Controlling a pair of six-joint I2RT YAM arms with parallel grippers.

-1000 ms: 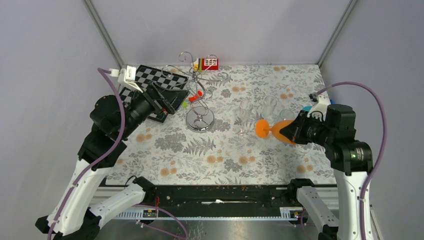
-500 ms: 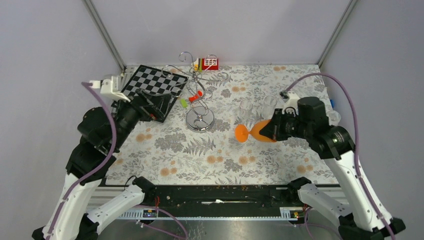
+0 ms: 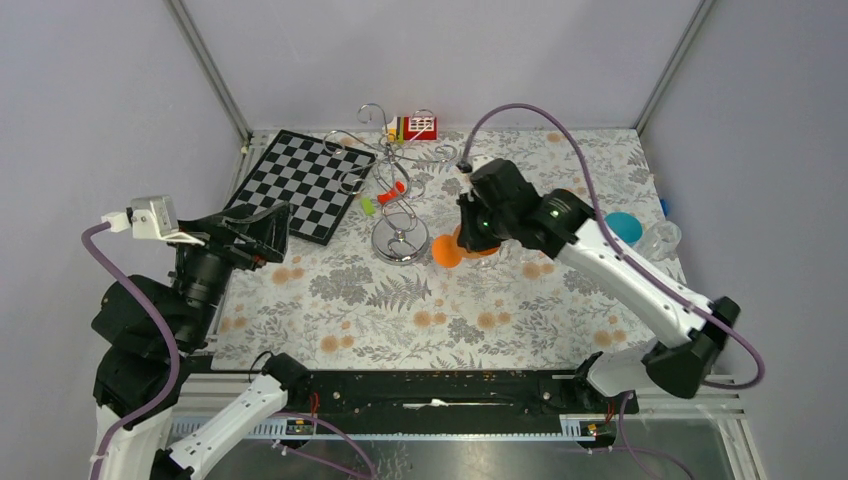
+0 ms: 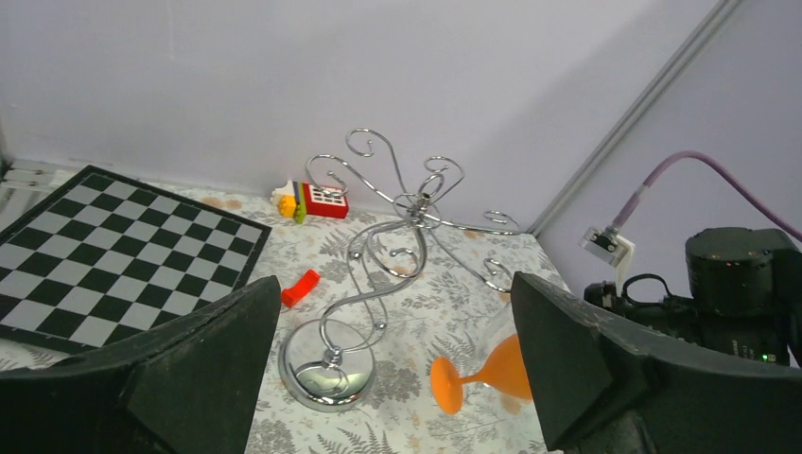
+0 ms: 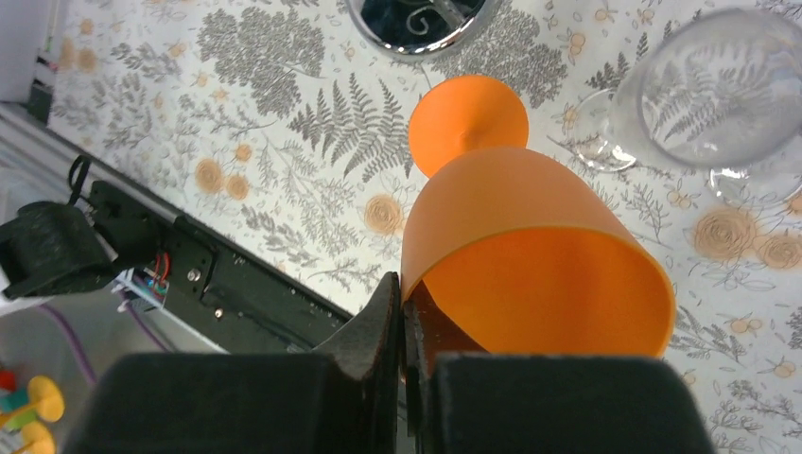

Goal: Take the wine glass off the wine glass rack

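Note:
The silver wire wine glass rack (image 3: 398, 190) stands mid-table on its round shiny base (image 3: 400, 243); nothing hangs on its curled arms (image 4: 409, 199). My right gripper (image 5: 405, 295) is shut on the rim of an orange wine glass (image 5: 530, 246), one finger inside the bowl and one outside. The glass lies sideways in the air just right of the rack base, its foot (image 3: 446, 252) toward the base; it also shows in the left wrist view (image 4: 482, 372). My left gripper (image 4: 395, 284) is open and empty, held back at the left (image 3: 262, 228), facing the rack.
A black-and-white chessboard (image 3: 305, 182) lies at the back left. A small red block (image 3: 392, 192) and a red toy box (image 3: 418, 127) sit near the rack. Clear glasses (image 5: 719, 90) stand right of the orange one. A blue object (image 3: 622, 226) sits at the right edge.
My right arm has swung left across the table, carrying the orange glass from the right side to beside the rack base. My left arm has drawn back off the chessboard toward the near left.

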